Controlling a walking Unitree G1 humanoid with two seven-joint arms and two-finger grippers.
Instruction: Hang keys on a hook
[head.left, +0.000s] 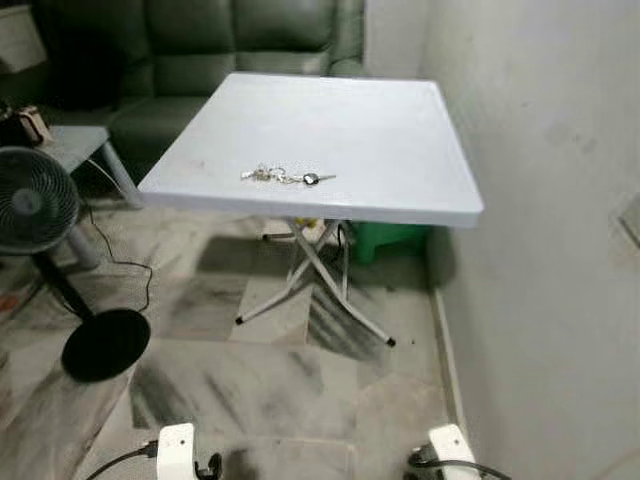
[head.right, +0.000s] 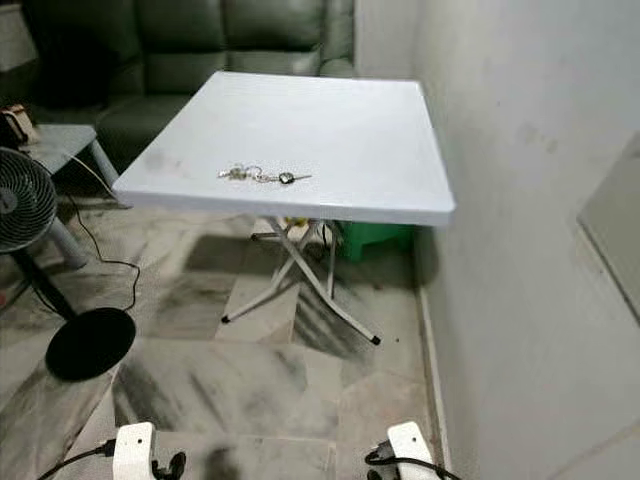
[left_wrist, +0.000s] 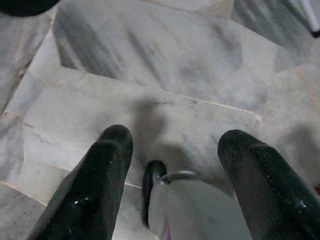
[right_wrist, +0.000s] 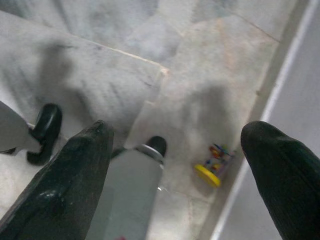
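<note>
A bunch of keys with a black fob lies near the front edge of a white square folding table ahead of me. Both arms hang low at my sides, well short of the table, their white wrists at the bottom of the eye views. My left gripper points down at the marble floor, its fingers spread apart and holding nothing. My right gripper is likewise open over the floor close to the wall.
A white wall runs along the right, with a grey panel on it. A standing fan with a round black base and a cable is at the left. A green sofa sits behind the table and a green bin under it. A small yellow toy lies by the skirting.
</note>
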